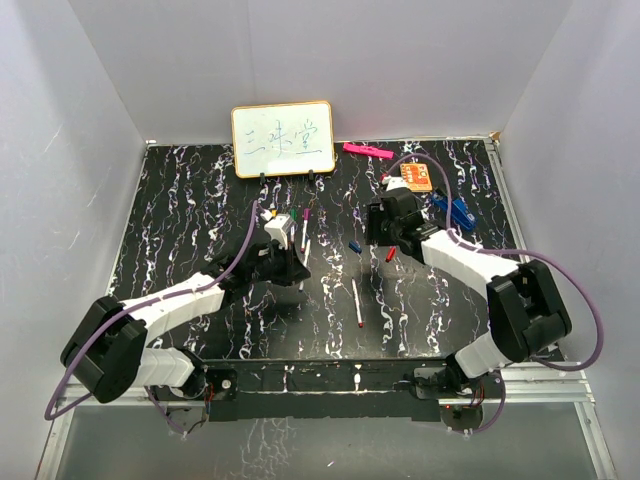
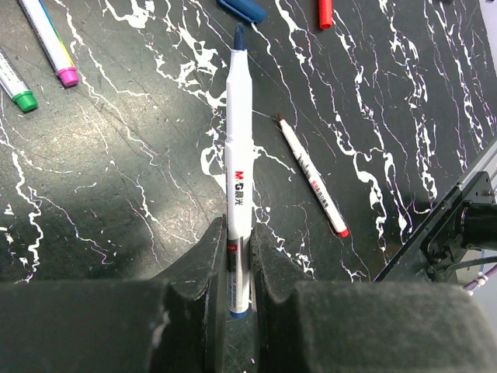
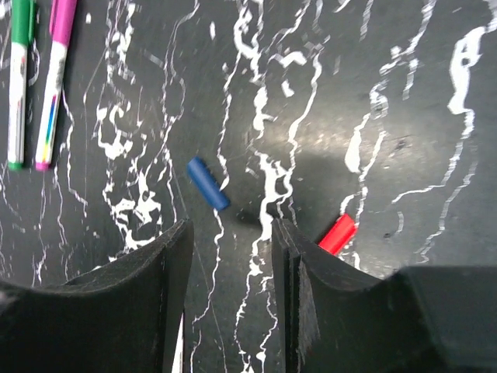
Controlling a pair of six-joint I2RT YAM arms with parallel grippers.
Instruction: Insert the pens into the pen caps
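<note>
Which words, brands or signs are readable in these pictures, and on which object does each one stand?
"M&G" in red, followed by blue Chinese characters too blurred to read: on the white pen held in the left claw.
Handwritten Chinese, seemingly "三味堂": on the whiteboard.
Red print on the thin pen lying beside it: too small to read.

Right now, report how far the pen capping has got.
Done, apparently: the green pen and pink pen lie capped. In hand: the left gripper grips the uncapped blue pen; the open right gripper hovers by the blue cap. Left: the red pen and red cap.
</note>
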